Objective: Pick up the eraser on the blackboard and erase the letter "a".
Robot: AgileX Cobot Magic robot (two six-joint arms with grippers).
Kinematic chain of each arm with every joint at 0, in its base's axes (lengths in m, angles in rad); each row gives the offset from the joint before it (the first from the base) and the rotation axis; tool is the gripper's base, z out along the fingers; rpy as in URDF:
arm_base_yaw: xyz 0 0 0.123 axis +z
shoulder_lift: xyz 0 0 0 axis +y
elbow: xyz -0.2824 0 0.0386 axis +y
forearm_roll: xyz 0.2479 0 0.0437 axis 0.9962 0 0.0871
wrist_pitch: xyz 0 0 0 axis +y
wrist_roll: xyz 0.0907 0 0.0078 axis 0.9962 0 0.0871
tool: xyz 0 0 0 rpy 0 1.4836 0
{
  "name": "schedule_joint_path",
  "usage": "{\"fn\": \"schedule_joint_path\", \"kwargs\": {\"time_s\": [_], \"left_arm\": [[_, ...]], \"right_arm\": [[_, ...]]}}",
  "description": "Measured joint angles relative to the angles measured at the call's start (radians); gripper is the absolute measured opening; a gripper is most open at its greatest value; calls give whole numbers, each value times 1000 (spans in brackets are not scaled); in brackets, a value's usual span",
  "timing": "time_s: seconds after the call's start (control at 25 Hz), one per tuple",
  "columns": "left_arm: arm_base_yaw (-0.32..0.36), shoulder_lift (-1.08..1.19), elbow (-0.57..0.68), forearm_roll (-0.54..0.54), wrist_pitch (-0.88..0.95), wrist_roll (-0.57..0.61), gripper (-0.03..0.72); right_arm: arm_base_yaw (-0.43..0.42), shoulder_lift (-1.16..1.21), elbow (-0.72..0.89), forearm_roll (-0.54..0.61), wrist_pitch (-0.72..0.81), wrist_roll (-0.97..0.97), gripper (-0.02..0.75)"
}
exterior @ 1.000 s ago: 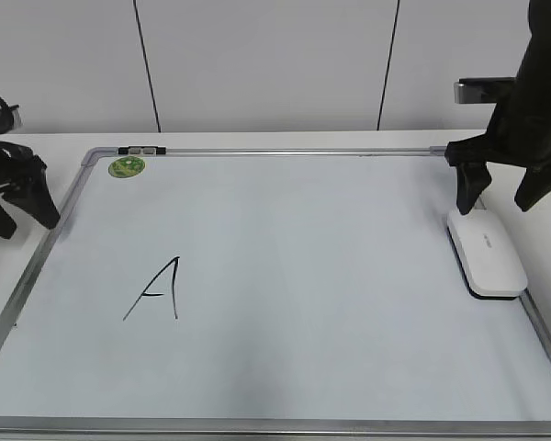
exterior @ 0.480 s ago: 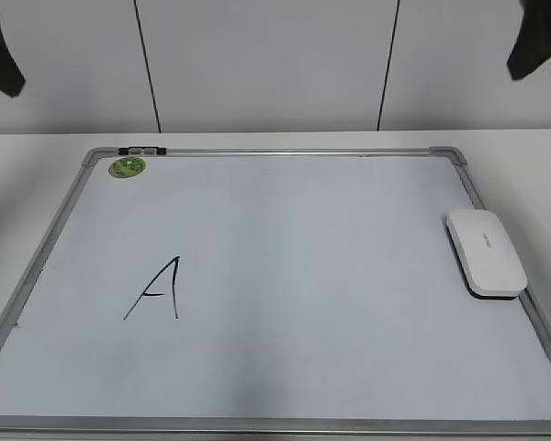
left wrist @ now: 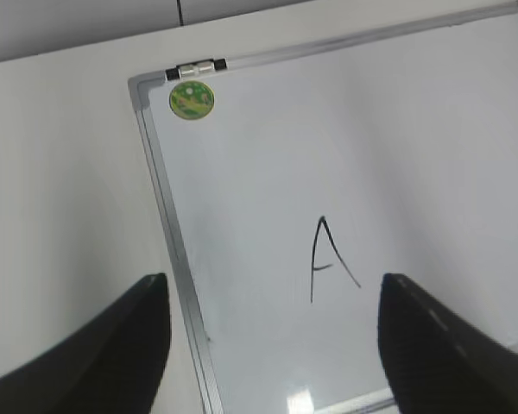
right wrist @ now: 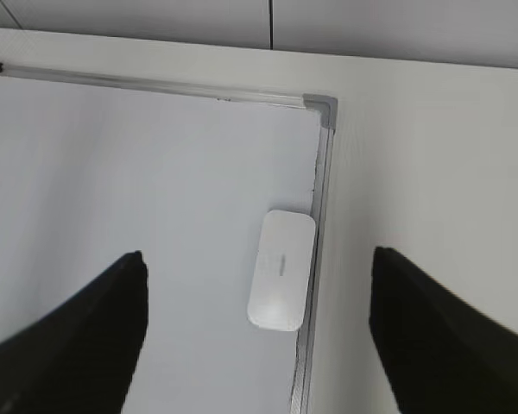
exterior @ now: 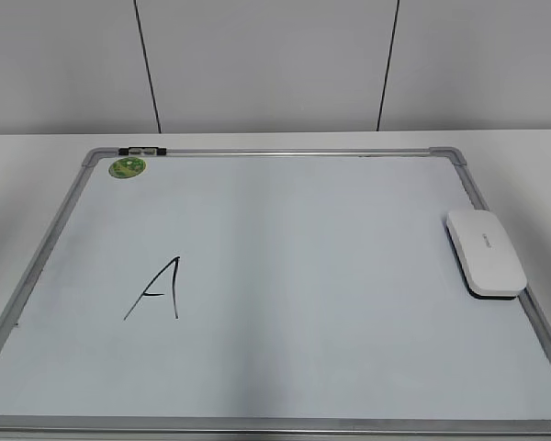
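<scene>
Eraser [exterior: 485,252] lies on blackboard [exterior: 303,367] at right frame edge; letter A [exterior: 156,288] lower left; sticker [exterior: 127,167] far-left corner.

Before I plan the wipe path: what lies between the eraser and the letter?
Nothing: bare blackboard separates the eraser from the letter, seen in the exterior view.
</scene>
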Motion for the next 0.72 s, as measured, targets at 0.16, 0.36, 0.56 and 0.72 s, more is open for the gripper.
{"fn": "schedule_joint_path", "kwargs": {"time_s": [0.16, 0.36, 0.56, 0.72], "left_arm": [[-2, -183, 211, 13, 2, -2, 552], [-2, -396, 465, 28, 7, -7, 551], [-2, -594, 670, 50, 5, -9, 549], [-2, -736, 797, 68, -13, -9, 549]], "right_arm": [[0, -61, 0, 11, 4, 0, 593], [0, -163, 88, 22, 5, 8, 593], [0, -327, 312, 24, 5, 10, 592], [0, -481, 542, 19, -32, 10, 589]]}}
